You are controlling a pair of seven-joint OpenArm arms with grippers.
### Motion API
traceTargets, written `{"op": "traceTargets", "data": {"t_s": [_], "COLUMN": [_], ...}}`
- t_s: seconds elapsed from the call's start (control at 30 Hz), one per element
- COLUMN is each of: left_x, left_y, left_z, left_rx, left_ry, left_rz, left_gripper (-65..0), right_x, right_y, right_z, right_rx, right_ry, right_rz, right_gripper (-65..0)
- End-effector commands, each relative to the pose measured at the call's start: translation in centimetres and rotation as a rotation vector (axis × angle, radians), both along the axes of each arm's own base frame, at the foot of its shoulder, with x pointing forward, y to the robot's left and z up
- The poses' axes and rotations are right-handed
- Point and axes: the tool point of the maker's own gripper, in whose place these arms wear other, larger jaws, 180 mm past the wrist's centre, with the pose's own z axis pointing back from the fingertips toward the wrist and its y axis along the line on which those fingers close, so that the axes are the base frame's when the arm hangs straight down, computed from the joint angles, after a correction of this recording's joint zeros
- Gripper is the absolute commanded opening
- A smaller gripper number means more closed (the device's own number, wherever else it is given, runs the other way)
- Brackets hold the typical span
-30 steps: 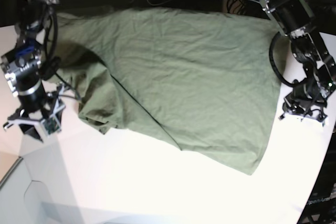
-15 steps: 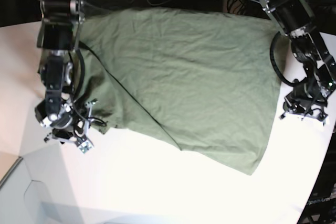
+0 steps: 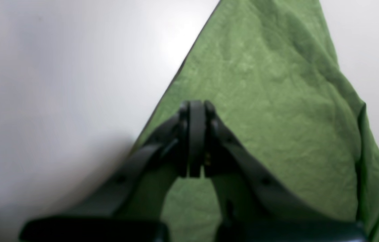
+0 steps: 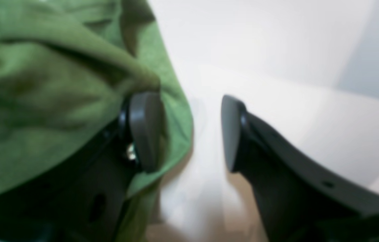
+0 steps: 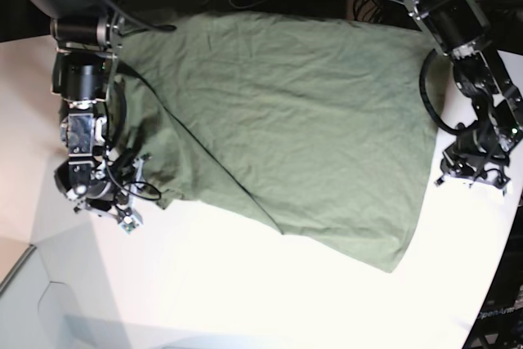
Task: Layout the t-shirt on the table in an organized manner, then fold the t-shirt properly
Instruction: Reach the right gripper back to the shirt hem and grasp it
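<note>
Right gripper [image 4: 189, 132] is basically at the shirt's edge: jaws apart, the cloth's edge between them but not gripped yet, one pad against the bunched hem and the other over bare table [image 4: 277, 50]. So the t-shirt [image 5: 286, 120] lies to that claw's one side, with the folded-over flap running away from it diagonally toward the middle of the cloth (that crease is the long line to watch). This arm looks like the nearer one to the messy corner, so my guess is it grabs there next.

Further off, the left gripper [image 3: 194, 141] sits with its jaws pressed together, empty, parked over the opposite edge of the shirt.

Shirt itself: olive green, wrinkly, spread mostly flat across the far half of the table, one side doubled over.
</note>
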Motion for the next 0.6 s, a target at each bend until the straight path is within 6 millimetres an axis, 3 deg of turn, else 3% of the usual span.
{"op": "traceTargets", "data": {"t_s": [0.0,0.13,0.3,0.43,0.57], "left_x": [0.9,0.9,0.7,0.7,0.6], "left_y": [0.6,0.6,0.6,0.6,0.6], "left_z": [1.6,1.6,1.5,1.4,1.3], "left_rx": [0.021,0.021,0.021,0.021,0.021], "left_ry": [-0.047,-0.047,-0.042,-0.040,-0.038], "left_rz": [0.003,0.003,0.003,0.003,0.002], "left_gripper": [-64.6,-64.6,-64.6,-64.6,-64.6], "right_x": [0.4,-0.3,0.6,3.6,6.9], "right_y": [-0.6,-0.6,-0.8,-1.7,-1.2], "right_z": [0.4,-0.8,0.4,6.3,12.2], "right_rx": [-0.021,-0.016,-0.019,-0.018,0.024], "right_ry": [-0.001,0.037,0.003,-0.173,-0.333], "right_rz": [-0.006,-0.007,-0.013,-0.049,-0.073], "right_gripper": [-40.6,-63.2,-65.0,-65.0,-65.0]}}
